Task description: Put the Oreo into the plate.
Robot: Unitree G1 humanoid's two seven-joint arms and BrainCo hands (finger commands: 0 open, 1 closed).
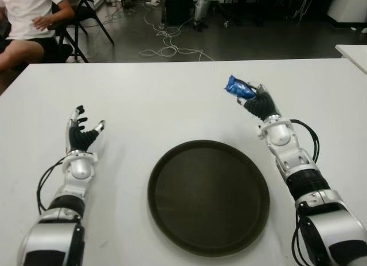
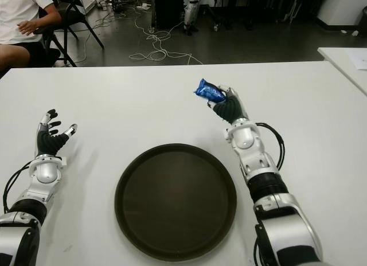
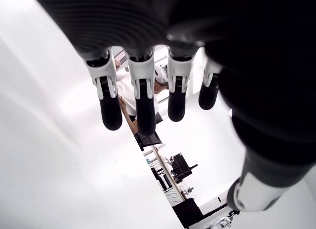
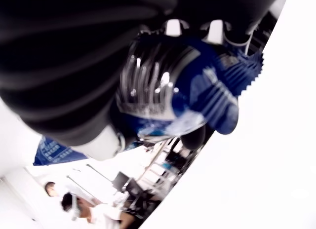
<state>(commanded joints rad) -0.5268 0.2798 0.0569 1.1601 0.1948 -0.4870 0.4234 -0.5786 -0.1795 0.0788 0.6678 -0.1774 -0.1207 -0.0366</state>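
Eye views, plate [image 1: 172,220]: dark, round, nothing in it, near centre of white table [image 1: 160,105].
Eye views, right hand [image 1: 256,100]: grips blue Oreo pack [image 1: 238,87], beyond the plate's far rim.
Eye views, left hand [image 1: 81,134]: left of plate.
Left wrist: fingers [image 3: 110,108] extended, holding nothing.
Right wrist: fingers wrapped round Oreo pack [image 4: 197,95].

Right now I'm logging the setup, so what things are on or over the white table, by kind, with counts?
Blue Oreo packet: 1, held in the right hand above the table, beyond the plate
Dark round plate: 1, holding nothing
Robot hands: 2, the left hand open, left of the plate
Total: 4
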